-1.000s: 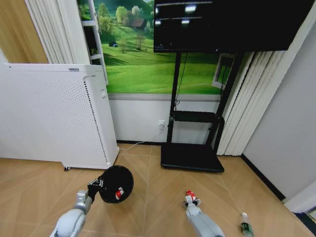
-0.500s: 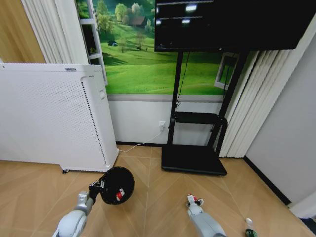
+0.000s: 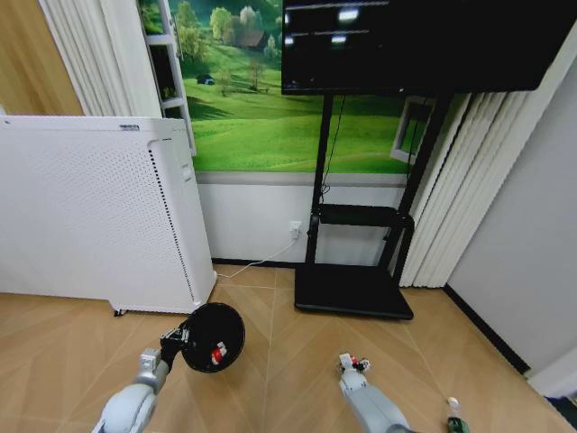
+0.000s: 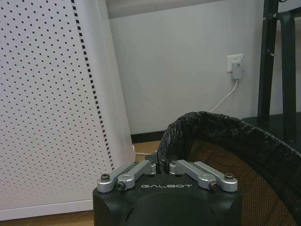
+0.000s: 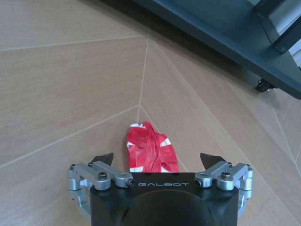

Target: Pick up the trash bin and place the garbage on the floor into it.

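The black trash bin [image 3: 213, 334] is tipped with its mouth toward me, and a small red-and-white piece [image 3: 216, 354] lies inside it. My left gripper [image 3: 175, 344] is shut on its rim. In the left wrist view the fingers [image 4: 141, 169] pinch the bag-lined rim of the bin [image 4: 221, 136]. My right gripper [image 3: 350, 364] hangs low over the floor at a red-and-white crumpled wrapper [image 3: 361, 365]. In the right wrist view the gripper [image 5: 156, 159] is open, with the wrapper [image 5: 148, 150] on the floor between its fingertips. A small bottle [image 3: 453, 415] lies on the floor to the right.
A tall white perforated appliance [image 3: 90, 216] stands at the left, close behind the bin. The black base of the TV stand [image 3: 352, 290] lies ahead of the right gripper. A white cable [image 3: 261, 262] runs along the wall. Bare wood floor lies between the arms.
The whole picture shifted slightly a second ago, so the camera moved. The bin stays in the left gripper and the right gripper stays over the wrapper.
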Tool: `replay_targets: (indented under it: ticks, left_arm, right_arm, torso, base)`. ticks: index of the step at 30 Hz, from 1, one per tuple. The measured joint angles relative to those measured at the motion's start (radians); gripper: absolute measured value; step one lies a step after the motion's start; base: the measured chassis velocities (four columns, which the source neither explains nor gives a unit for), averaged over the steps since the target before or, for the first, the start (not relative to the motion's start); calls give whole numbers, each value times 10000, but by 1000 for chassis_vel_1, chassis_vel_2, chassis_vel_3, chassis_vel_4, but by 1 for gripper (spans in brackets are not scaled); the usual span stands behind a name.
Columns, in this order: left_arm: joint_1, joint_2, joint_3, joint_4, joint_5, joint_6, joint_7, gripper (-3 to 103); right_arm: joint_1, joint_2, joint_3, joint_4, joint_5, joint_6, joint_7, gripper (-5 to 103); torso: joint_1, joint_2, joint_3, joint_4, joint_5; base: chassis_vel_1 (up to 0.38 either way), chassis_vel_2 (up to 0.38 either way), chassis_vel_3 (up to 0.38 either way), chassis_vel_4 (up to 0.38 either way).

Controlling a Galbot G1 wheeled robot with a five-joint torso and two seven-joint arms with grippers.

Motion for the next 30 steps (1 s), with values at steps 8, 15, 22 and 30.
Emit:
replay_targets:
  ticks: [8, 15, 22, 30]
  left_arm:
    - [39, -48, -29, -36, 4, -8, -5, 7]
    - [25, -106, -17, -47, 19, -16, -4, 7]
    - [89, -108, -12, -121, 40, -16, -4, 7]
    - [250, -100, -102, -213, 50, -89, 2, 7]
  right_arm:
    - [-21, 18, 67, -109, -26, 8, -24, 100]
    - [-30, -60, 12, -163, -299, 16, 39, 100]
    - [-59, -186, -510, -266, -296, -320, 63, 100]
    - [27, -184, -1171, -398, 166, -529, 18, 100]
  torso:
    - [-1, 0, -1, 1, -2]
    - [2, -1, 2, -5, 0]
    - [-1, 1, -3, 4, -9]
    - [-3, 6, -7, -6, -19]
  base:
    - [-52, -4, 61, 5]
    - [-144, -1, 138, -9]
    - [34, 5, -28, 0]
    - [0, 0, 0, 0]
